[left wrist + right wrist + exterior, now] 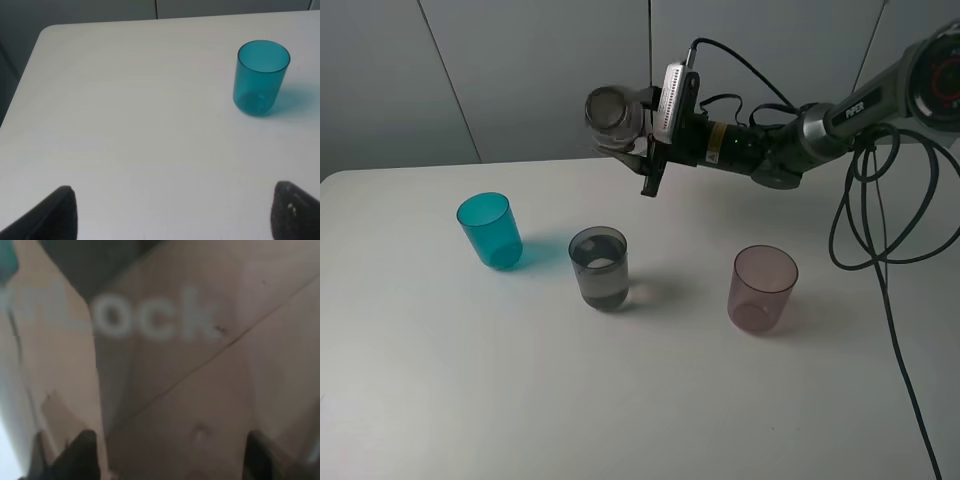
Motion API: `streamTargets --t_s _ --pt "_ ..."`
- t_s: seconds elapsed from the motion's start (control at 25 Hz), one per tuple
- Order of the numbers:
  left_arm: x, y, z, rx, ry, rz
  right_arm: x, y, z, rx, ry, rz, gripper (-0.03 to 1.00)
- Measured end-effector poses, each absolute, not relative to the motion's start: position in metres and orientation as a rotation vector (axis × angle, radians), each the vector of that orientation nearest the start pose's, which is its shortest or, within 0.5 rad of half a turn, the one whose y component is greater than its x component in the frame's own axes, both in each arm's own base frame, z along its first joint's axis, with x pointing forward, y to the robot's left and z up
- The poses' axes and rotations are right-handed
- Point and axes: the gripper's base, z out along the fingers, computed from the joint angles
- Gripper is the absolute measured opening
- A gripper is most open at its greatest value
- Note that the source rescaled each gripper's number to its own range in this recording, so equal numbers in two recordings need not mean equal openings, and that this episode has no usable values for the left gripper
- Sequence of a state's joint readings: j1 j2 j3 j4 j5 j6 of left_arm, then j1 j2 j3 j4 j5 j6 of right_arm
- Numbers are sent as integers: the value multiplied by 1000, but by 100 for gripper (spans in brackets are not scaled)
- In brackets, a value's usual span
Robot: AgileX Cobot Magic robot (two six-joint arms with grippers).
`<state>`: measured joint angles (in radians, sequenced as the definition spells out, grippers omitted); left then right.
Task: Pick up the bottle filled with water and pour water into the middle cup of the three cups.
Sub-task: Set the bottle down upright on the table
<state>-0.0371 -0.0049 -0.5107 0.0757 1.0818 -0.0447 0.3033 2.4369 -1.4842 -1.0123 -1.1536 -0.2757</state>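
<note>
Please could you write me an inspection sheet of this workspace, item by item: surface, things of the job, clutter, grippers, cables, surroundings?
Surface: white table, no spill seen.
Job's things: bottle in the air, tipped on its side, above and behind the middle cup, which seems to hold some water; teal cup and pink cup upright, standing apart.
Clutter: nothing seen.
Grippers: right gripper shut on the bottle; left gripper open, holding nothing, over the table near the teal cup.
Cables: black cables hang in loops from the right arm.
Surroundings: grey wall panels.
</note>
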Motion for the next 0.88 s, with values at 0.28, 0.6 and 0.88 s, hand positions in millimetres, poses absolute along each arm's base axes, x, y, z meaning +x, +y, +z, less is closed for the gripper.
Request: streamTargets --t_s 0.28,0.6,0.88 --pt "-8 6 279 -13 2048 40 434 210 103 -1227 1002 473 5" --pt "-8 6 279 -13 2048 40 440 206 117 -1080 1207 608 5" --pt "-8 6 279 -13 2048 40 449 189 135 -907 1435 611 5"
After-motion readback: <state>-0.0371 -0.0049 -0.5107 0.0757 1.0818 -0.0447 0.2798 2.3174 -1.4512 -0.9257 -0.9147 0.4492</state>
